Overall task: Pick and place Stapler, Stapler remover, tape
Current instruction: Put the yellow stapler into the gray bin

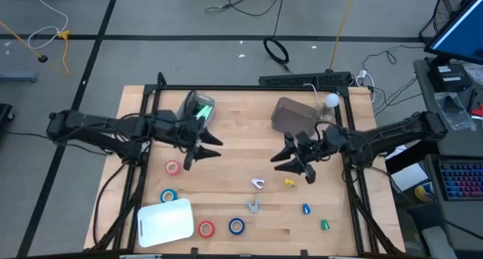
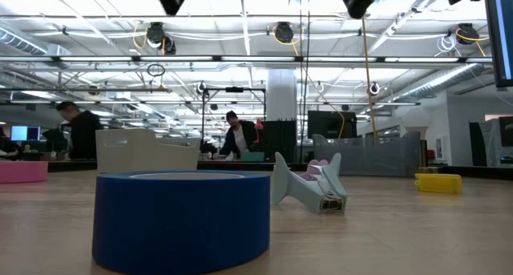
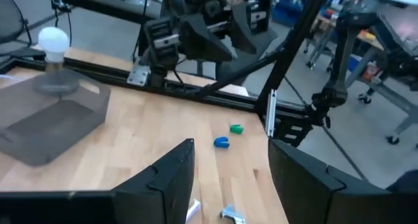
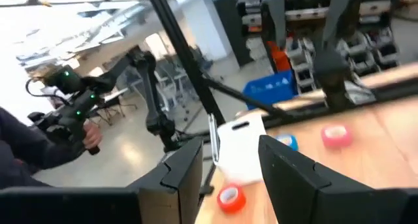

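Above the wooden table (image 1: 234, 164), both grippers hung open and empty.
Left gripper (image 1: 201, 155) hovered just beside a pink tape roll (image 1: 173, 167); right gripper (image 1: 293, 166) waited well apart.

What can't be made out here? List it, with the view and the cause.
- Low view: the blue tape roll close to the camera hides the table behind it.
- High view: small pieces near the yellow one are too small to name.
- Left wrist view: left pincer's base is cut off by the edge.

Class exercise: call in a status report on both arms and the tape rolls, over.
Left tool open, empty, above the pink tape roll. Right tool open, empty, mid-table. Blue tape roll untouched near the white cutting board. Nothing in the way.
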